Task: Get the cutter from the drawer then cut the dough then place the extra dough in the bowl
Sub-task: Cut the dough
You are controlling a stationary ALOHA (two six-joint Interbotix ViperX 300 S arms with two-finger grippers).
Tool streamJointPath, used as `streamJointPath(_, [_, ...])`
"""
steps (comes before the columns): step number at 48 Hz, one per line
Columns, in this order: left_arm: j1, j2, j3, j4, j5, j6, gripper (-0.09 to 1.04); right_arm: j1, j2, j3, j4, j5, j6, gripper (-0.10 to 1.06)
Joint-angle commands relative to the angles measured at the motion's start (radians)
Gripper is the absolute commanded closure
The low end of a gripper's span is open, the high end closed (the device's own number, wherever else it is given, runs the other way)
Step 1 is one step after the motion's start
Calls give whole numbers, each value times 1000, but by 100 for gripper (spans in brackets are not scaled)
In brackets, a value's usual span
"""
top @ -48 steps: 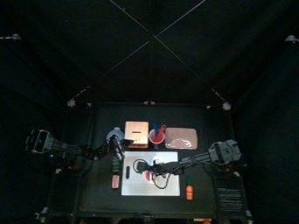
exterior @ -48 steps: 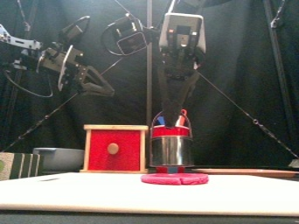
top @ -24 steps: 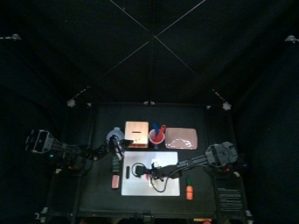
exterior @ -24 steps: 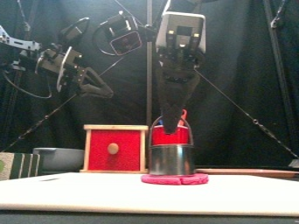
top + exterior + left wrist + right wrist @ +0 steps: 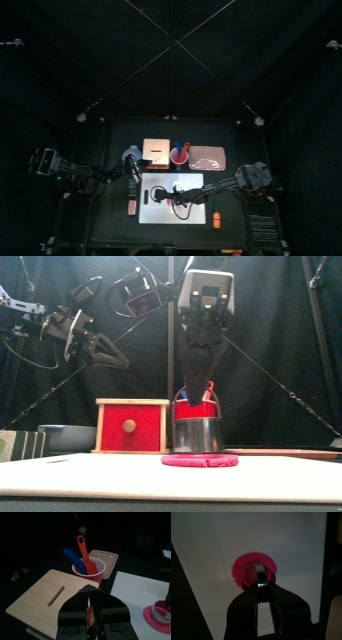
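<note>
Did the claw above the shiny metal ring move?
Yes: the right gripper has dropped toward the cutter, judged against the wooden box, which stayed put.

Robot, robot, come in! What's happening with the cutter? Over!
Right gripper shut on cutter handle. Cutter sitting on dough, white board. Left gripper shut, empty, above wooden box. Nothing in the way.

Cutter [image 5: 197, 437]: shiny bare metal.
Dough [image 5: 201, 461]: matt pink, soft-looking.
Cutting board [image 5: 80, 474]: smooth matt white.
Box [image 5: 40, 599]: pale, smooth wood.
Cup [image 5: 93, 566]: glossy red plastic.
</note>
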Motion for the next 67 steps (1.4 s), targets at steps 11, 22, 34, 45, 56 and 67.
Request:
streamJointPath(11, [-2,-8,-9,0,-11,0,51,-5,-18,-28,5,-21,3,48])
streamJointPath(22, [-2,-9,-8,-8,-11,-2,51,-6,-12,-21,-2,-15,3,48])
streamJointPath(34, [-2,-8,-9,-8,-11,-2,51,-6,-11,-18,6,-8,3,48])
streamJointPath(45, [-2,-8,-9,-8,-9,-2,51,-8,2,-20,6,-11,8,48])
streamJointPath(56, [-2,-9,-11,-8,-11,-2,51,-8,-3,-21,3,-17,14,41])
streamJointPath(67, [-3,-8,-17,-8,-11,-3,51,-5,-9,-37,9,-17,17,16])
